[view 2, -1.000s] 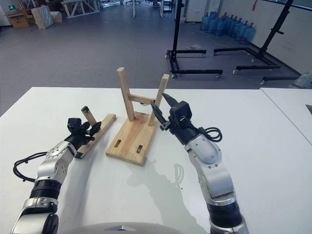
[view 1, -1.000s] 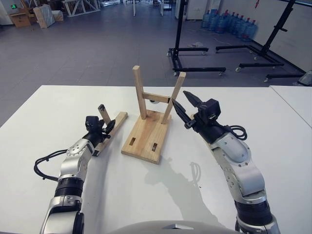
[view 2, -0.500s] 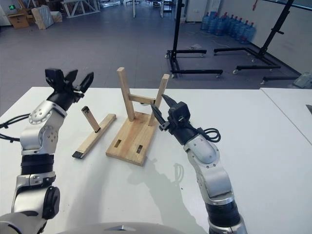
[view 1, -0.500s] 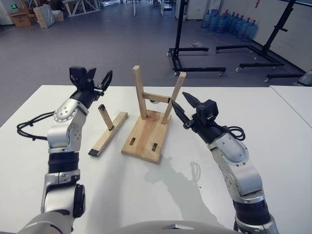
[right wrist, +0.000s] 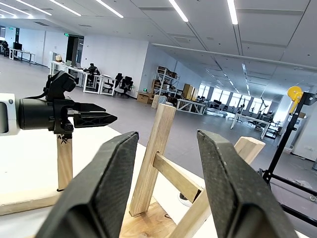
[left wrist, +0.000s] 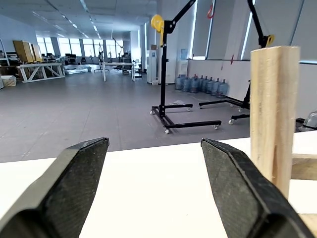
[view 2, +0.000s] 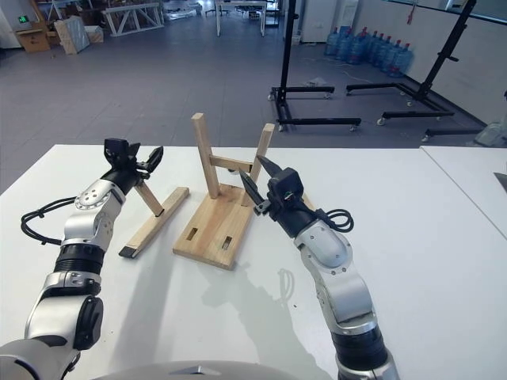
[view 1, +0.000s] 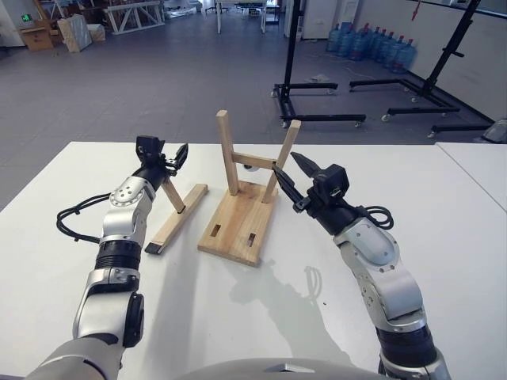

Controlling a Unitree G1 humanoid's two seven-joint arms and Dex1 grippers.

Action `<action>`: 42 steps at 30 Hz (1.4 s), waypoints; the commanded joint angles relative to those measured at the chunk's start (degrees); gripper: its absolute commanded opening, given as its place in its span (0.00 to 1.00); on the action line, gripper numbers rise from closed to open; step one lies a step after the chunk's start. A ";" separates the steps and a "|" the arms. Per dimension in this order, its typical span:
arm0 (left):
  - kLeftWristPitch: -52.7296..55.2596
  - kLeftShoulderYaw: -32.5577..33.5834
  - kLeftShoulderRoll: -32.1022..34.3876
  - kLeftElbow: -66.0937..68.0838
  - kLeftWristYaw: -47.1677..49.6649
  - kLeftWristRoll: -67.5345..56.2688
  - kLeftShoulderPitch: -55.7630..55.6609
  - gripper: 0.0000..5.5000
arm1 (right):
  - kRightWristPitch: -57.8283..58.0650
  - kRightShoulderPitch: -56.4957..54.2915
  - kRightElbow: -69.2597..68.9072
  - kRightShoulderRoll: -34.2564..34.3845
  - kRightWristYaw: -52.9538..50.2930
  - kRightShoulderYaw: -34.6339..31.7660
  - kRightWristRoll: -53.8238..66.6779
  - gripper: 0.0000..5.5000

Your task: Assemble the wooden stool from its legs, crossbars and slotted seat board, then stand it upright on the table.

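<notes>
Big open hall here, with a grey floor running far back. Black wheeled steel stands sit beyond the white bench, and blue water bottles cluster by the far wall on the right. A second white bench peeks in at the right edge. Far left are cardboard boxes and metal trestle frames. Ceiling strip lights glow overhead, a row of windows brightens the far end, and desks with office chairs line one side.
</notes>
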 commanded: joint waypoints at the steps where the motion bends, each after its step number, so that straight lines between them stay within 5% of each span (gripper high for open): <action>1: 5.16 -0.73 -3.03 -5.87 0.75 -1.43 3.46 0.62 | 0.63 -0.14 -0.76 -0.04 0.32 0.29 0.06 0.39; 12: 26.45 7.80 5.47 -43.58 6.77 -9.18 1.61 0.62 | 0.68 1.29 -1.74 0.48 -0.41 0.49 -0.05 0.39; 21: 42.11 14.75 20.52 -53.94 -5.83 -17.25 20.86 0.87 | 0.03 6.51 -4.05 -0.35 -2.39 -2.43 -1.66 0.39; 25: 42.38 9.16 21.35 -49.60 -9.46 -15.69 26.70 0.96 | -0.14 6.74 -3.96 0.24 -3.45 -2.35 -2.39 0.39; 35: 28.39 -8.74 15.31 -22.40 -12.16 -1.42 24.51 0.96 | -0.35 5.58 -2.65 1.10 -3.48 -0.78 -3.38 0.39; 42: 24.94 -11.11 16.25 -14.91 -15.85 2.28 24.11 0.88 | -0.54 5.86 -2.62 1.60 -3.95 -0.54 -4.00 0.39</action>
